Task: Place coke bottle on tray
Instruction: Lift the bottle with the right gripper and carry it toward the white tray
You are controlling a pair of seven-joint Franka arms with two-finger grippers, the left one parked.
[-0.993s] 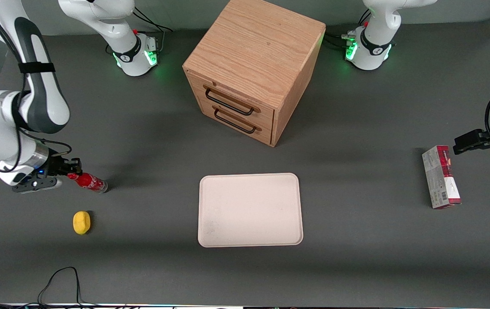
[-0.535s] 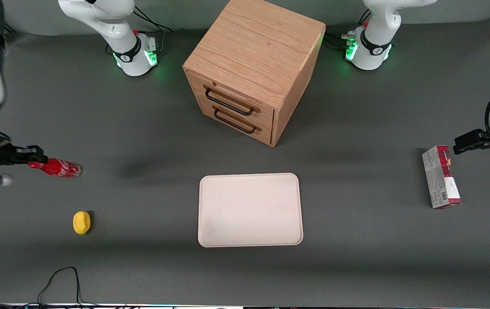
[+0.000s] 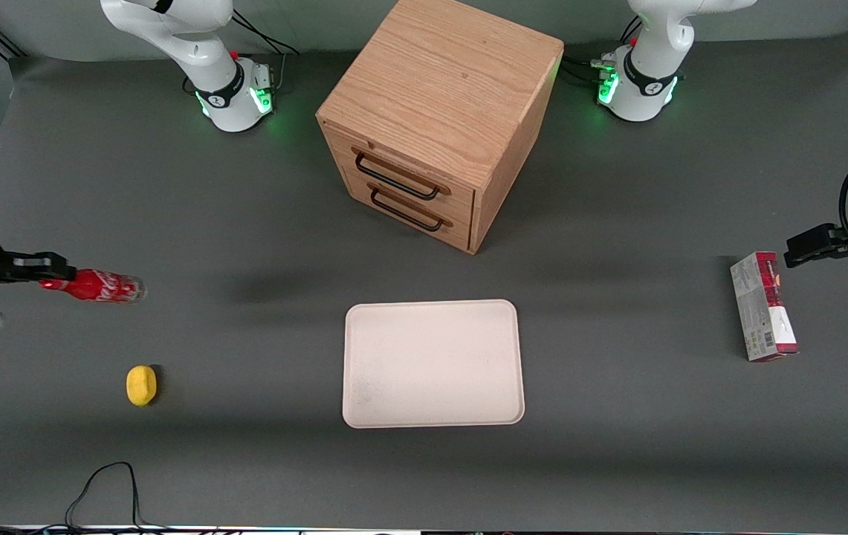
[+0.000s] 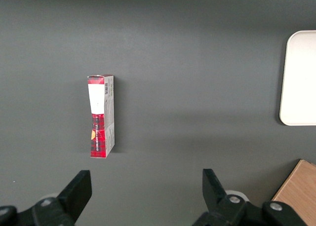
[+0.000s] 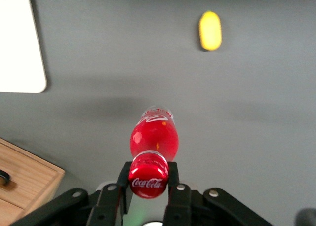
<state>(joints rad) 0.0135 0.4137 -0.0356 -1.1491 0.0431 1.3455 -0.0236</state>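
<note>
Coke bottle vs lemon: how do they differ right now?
The coke bottle is red and slim, the lemon yellow and rounded. The bottle hangs clear of the table, pinched at its cap by the gripper; the lemon lies loose on the table. Both are toward the working arm's end, off the tray.

Wooden drawer cabinet [image 3: 438,119] sits mid-table, a lemon [image 3: 141,386] toward the working arm's end — red-and-grey carton [image 3: 762,306] toward the parked arm's.
</note>
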